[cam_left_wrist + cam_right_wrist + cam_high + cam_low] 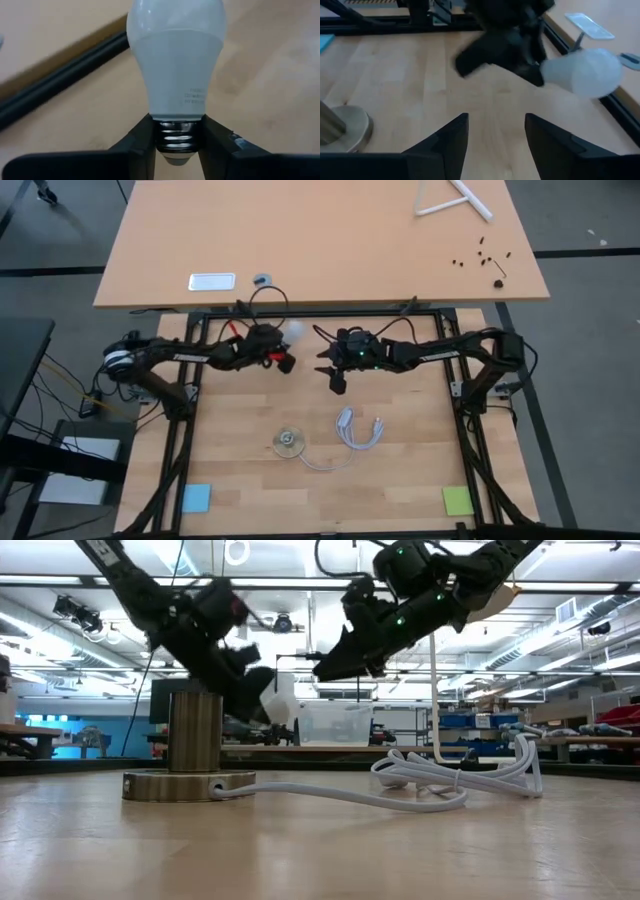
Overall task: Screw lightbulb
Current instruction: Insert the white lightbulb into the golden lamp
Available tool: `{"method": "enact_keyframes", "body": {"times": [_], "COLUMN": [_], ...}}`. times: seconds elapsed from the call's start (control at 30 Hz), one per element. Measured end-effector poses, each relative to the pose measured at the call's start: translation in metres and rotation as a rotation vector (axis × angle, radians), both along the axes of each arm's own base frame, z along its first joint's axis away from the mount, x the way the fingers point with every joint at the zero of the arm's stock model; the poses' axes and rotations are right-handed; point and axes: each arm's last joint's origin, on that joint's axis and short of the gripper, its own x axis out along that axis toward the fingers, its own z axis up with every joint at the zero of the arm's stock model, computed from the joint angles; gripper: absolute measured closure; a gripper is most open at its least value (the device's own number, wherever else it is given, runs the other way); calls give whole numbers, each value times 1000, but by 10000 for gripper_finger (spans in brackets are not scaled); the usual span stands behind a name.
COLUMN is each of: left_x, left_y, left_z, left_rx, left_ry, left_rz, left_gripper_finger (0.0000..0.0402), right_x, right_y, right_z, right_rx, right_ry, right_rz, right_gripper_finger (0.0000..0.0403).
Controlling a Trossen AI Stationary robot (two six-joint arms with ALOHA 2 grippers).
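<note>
Bulb (174, 65), white and frosted, gripped by its grey screw base between the two fingers (137, 145) of the left claw (176, 150); its glass end points away from the wrist. In the high view the bulb (294, 331) sits at the far edge of the table (400, 480), held above the surface just right of the left claw (283, 348). In the low view the bulb (278, 695) hangs clear of the table, tilted, beyond the socket post.

Right claw (496, 131) wide, fingers well apart and holding nothing; it hovers in the air facing the bulb (582, 71) and the left claw (530, 70). In the high view the right claw (328, 368) lies near the table's middle at the far side, just right of the bulb. In the low view the right claw (322, 667) is raised well above the table.

Socket (286, 442), a round silvery disc with an upright post, stands on the table nearer than both claws, left of centre; in the low view its post (194, 735) rises from the disc. White cord (358, 429) lies coiled just right of the socket and joins it by a thin white cable (322, 464). Blue pad (196, 498) at the near left corner, green pad (457, 501) at the near right corner.
</note>
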Motion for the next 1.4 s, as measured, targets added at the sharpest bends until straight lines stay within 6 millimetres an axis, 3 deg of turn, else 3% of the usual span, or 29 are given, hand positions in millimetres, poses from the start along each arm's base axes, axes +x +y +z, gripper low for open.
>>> {"method": "enact_keyframes", "body": {"times": [0.3, 0.57, 0.73, 0.87, 1.07, 1.4], "left_x": [7, 18, 22, 26, 33, 39], "left_y": [-45, -80, -97, -110, -123, -125], "left_z": [26, 38, 45, 52, 68, 80], "left_rx": [163, 312, 377, 406, 457, 465], "left_ry": [15, -15, -70, -99, -106, -51], "left_rz": [-249, -446, -516, -568, -623, -639], "left_gripper_finger": [299, 299, 299, 300, 300, 300], "right_x": [-31, -56, -60, -62, -61, -50], "right_y": [8, 25, 34, 36, 38, 55], "right_z": [40, 68, 77, 80, 80, 91], "right_rx": [54, 28, 31, 60, 119, 150], "right_ry": [17, 12, -23, -37, -45, -90], "right_rz": [14, 109, 133, 122, 138, 173], "right_gripper_finger": [209, 133, 72, 45, 37, 42]}}
